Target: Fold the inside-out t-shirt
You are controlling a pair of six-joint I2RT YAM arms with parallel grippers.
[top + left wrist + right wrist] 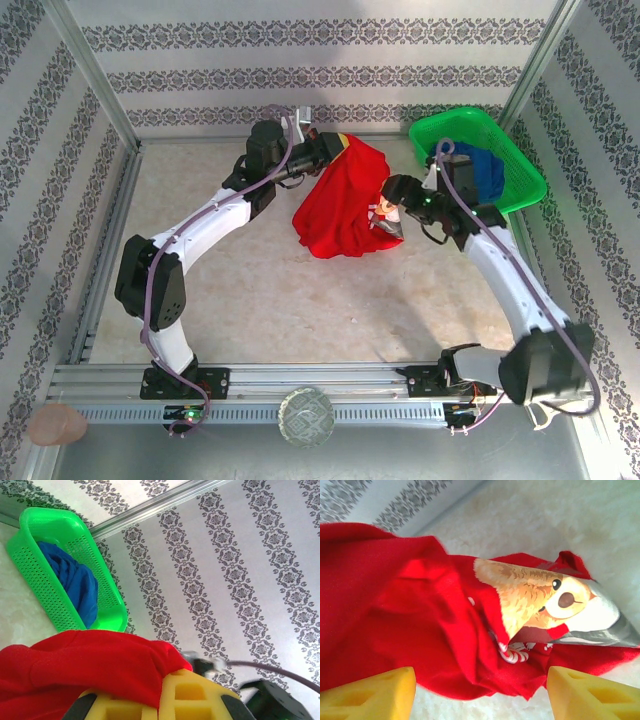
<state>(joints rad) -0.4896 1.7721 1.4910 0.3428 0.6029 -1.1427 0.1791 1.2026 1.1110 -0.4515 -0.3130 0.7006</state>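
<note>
Red t-shirt [345, 205] hangs bunched just left of the green basket [518, 160], pinched by the left gripper [322, 148] clamped on its top edge. The right gripper [392, 215], nearer the basket, is wide open and holding nothing. That one pinch could slip, or the right could grab multiple layers.

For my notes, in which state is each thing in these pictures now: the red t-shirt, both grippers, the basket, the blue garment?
red t-shirt: bunched, one end lifted, the rest on the table, bear print showing.
left gripper: jaws shut on the red t-shirt.
right gripper: jaws open, holding nothing.
green basket: upright, holding the blue garment.
blue garment: crumpled inside the basket.
</note>
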